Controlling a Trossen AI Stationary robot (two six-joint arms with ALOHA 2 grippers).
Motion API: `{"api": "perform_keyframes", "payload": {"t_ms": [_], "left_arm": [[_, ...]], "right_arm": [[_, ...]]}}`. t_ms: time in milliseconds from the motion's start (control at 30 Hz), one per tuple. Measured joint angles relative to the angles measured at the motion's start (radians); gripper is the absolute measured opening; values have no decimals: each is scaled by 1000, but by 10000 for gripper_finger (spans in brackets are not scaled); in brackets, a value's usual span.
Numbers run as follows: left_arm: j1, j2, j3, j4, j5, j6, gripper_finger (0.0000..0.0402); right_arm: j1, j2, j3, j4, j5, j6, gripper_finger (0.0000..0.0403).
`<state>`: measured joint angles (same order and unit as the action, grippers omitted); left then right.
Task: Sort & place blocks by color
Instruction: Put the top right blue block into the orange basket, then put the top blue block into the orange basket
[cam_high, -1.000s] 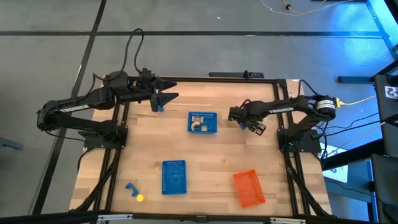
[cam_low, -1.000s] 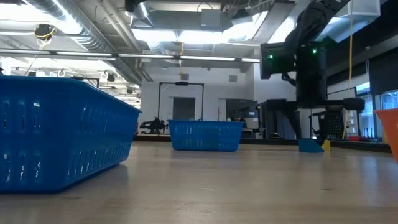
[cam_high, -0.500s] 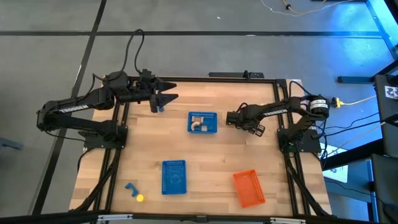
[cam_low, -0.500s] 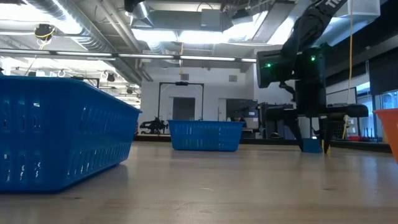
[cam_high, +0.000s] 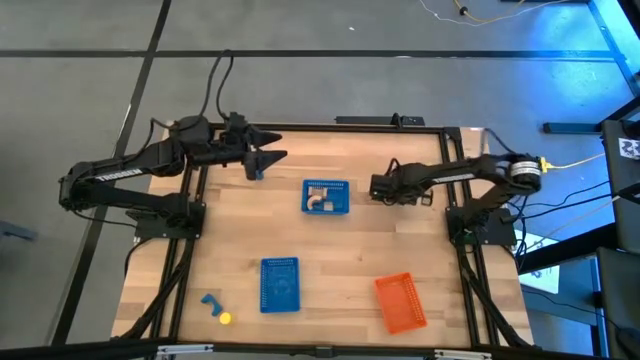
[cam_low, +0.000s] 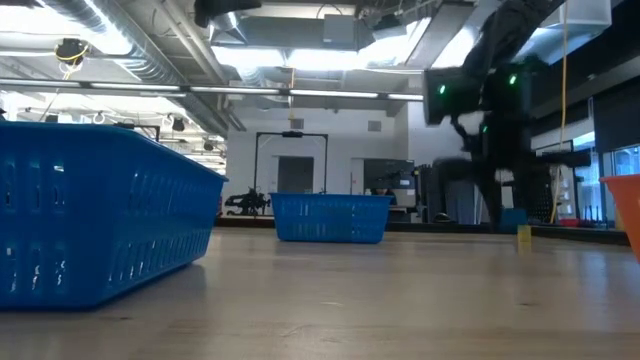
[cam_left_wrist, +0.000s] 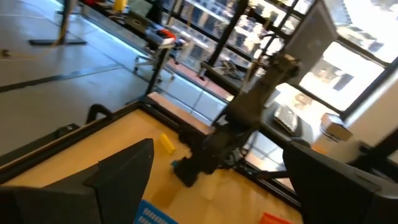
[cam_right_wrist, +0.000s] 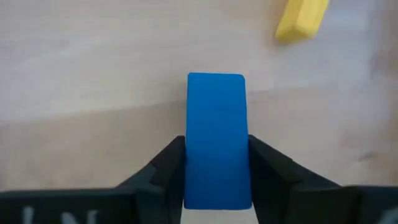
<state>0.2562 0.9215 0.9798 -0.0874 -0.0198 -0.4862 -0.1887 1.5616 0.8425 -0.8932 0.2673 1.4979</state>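
**A:** What is the right gripper doing?

**B:** Its two dark fingers are clamped on the sides of a blue block, seen close up in the right wrist view. The block's near end is just inside the picture's edge. A yellow block lies on the wooden table beyond it, apart from the blue one.

**A:** Where is that on the table?

**B:** From above, the right gripper sits just beside the far blue basket, on its right. The held block is too small to make out there.

**A:** And the left gripper?

**B:** The left gripper waits near the table's far left edge with its fingers spread apart.

**A:** Any other blocks?

**B:** A blue piece and a yellow piece lie near the front left corner. The far basket holds pale pieces, hard to tell apart. A near blue basket and an orange basket sit at the front; their contents cannot be made out.
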Motion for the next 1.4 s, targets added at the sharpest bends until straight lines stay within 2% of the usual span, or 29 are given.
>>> {"api": "perform_keyframes", "payload": {"t_ms": [67,133,200,267,333,433,600,733,900,1067,1200,1300,1400], "left_arm": [[0,0,0,-10,-26,0,350],[0,0,0,-20,-40,0,350],[0,0,0,-37,-50,-2,350],[-3,0,0,-46,-50,-2,350],[-8,0,0,-53,-50,-2,350],[-16,5,-1,-55,-51,-2,350],[-16,8,0,-56,-104,-18,350],[-16,8,-1,-56,-123,-29,350],[-16,8,0,-56,-127,-29,350],[-16,8,0,-55,-127,-30,350],[-16,8,0,-55,-126,-29,350],[-16,8,0,-55,-125,-28,350],[-16,8,-1,-55,-116,-26,350]], "right_arm": [[0,-73,0,-8,4,-168,130],[25,-160,0,19,-38,-369,130],[78,-252,0,51,-137,-504,130],[156,-341,0,91,-245,-562,130],[254,-414,1,133,-338,-555,130],[433,-478,2,171,-429,-443,130],[721,-441,2,225,-437,-197,130],[844,-334,2,318,-411,-107,130],[867,-197,2,360,-420,-84,139],[847,-129,2,358,-477,-87,243],[812,-137,4,356,-520,-116,306],[782,-186,29,330,-518,-188,318],[733,-258,51,328,-421,-262,320]]}}
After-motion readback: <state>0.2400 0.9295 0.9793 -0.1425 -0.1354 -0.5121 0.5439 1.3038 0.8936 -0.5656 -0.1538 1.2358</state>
